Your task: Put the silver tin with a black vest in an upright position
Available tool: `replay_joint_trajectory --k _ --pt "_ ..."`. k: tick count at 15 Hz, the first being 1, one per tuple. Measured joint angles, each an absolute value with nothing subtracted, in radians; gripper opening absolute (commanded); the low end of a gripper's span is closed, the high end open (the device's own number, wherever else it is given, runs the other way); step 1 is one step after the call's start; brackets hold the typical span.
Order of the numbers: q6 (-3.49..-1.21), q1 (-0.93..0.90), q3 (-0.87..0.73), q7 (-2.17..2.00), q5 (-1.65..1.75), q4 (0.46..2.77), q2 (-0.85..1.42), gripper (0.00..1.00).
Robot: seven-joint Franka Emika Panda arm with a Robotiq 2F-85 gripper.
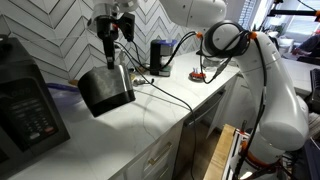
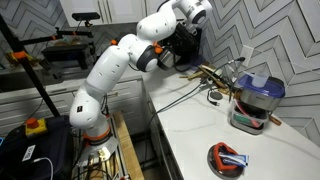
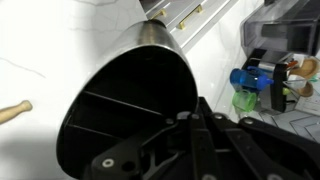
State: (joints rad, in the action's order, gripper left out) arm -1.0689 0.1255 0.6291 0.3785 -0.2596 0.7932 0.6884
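In the air above the counter point(image 1: 150, 120), our gripper point(image 1: 112, 66) holds the silver tin with a black vest point(image 1: 105, 92). We see it tilted (dark inside).

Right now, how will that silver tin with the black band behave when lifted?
The silver tin looks like rigid metal, so probably stiff. The wrist view shows it hollow, so likely light. Round and shiny, it may slip from the hand or roll.
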Motion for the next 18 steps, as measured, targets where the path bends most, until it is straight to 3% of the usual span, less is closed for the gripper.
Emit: replay_joint_trajectory --k 10,18 --pt "-1.34 0.112 0.626 0.426 -0.093 1.11 0.34 0.03" --pt "-1.352 0.13 0.623 0.439 -0.093 1.165 0.308 0.01"
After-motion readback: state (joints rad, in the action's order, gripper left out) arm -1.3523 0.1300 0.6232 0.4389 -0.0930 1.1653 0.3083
